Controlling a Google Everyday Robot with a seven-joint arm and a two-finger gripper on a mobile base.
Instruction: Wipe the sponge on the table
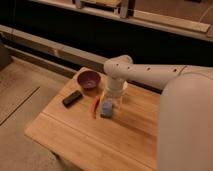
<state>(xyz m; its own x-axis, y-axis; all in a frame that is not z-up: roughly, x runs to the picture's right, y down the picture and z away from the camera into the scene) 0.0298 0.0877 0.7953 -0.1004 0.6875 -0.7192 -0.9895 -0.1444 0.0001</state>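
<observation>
**Gripper over the sponge at mid-table**

The white arm reaches in from the right and bends down at a rounded joint, so that the gripper points straight down at the table. The gripper hangs over the middle of the tabletop, a little toward the far edge. Its jaws stand part open, above the sponge. Nothing is clamped or lifted between them. Whether either jaw touches the sponge cannot be told from this view.

The sponge, a small blue-grey block, lies flat on the wood directly under the gripper's lower end, with its near part showing below the jaws. Just to its left lies a thin orange-red stick, roughly parallel to the sponge's long side and close to it; contact between the two cannot be made out. Farther left, apart from both, a black block lies at a slant. A dark red bowl stands upright near the table's far edge, behind the stick and to the left of the arm's joint. The robot's pale body fills the right foreground and hides the table's right end.
</observation>
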